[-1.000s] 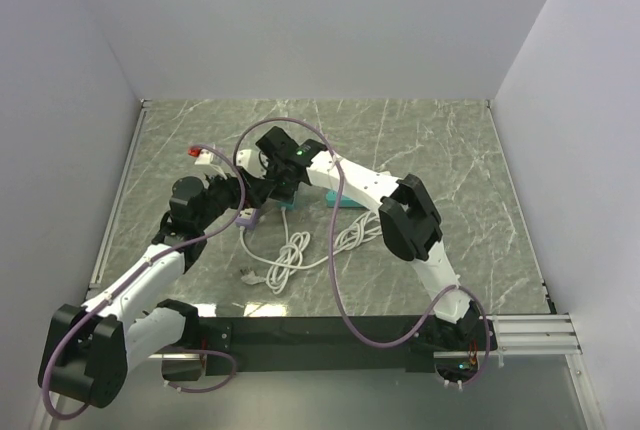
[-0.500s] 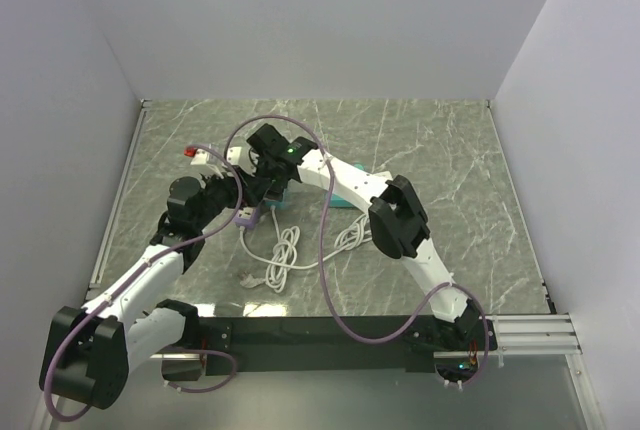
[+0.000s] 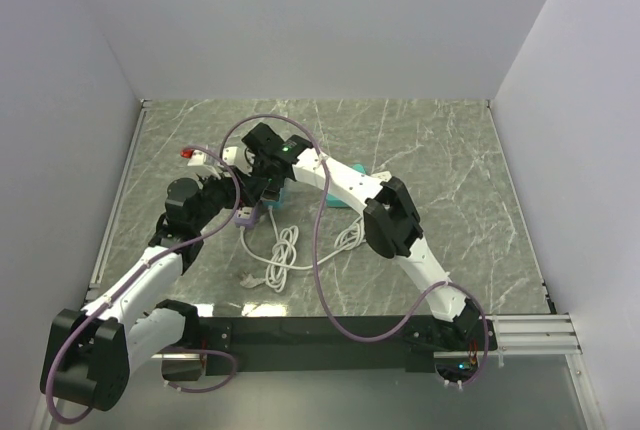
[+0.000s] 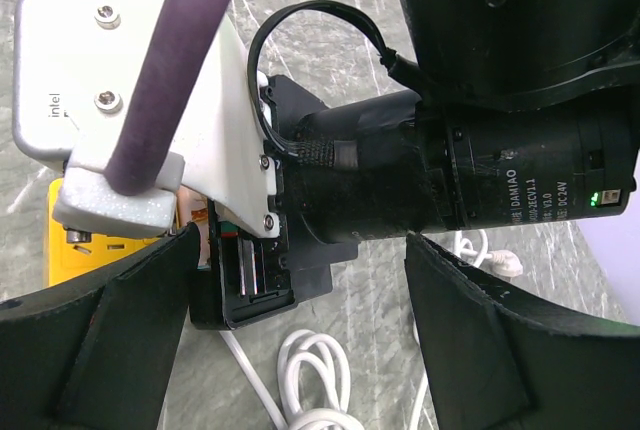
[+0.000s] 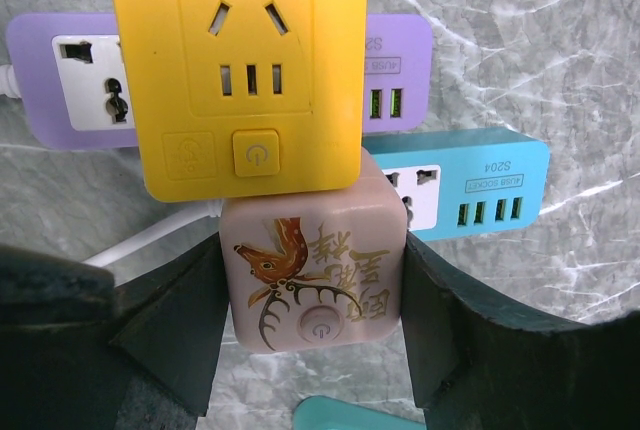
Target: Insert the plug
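My right gripper (image 5: 313, 295) is shut on a pink cube socket (image 5: 313, 275) with a deer print. A yellow cube socket (image 5: 245, 75) sits tight against the pink cube's far side, over a purple power strip (image 5: 60, 80) and a blue power strip (image 5: 480, 185). In the top view the right gripper (image 3: 270, 190) is at the table's left middle. My left gripper (image 3: 240, 202) is open and empty just beside it; its wrist view is filled by the right wrist (image 4: 430, 170). A white cable (image 3: 283, 250) lies coiled, ending in a white plug (image 3: 246, 275).
The left arm's white wrist camera with a red end is at the far left. A teal strip (image 3: 345, 196) lies under the right arm. Purple arm cables (image 3: 322, 250) loop over the table (image 3: 450, 150). Walls close in on three sides.
The right arm has swung its wrist a little to the left with the pink cube in it. The white cable coil has shifted slightly left. The left arm has barely moved.
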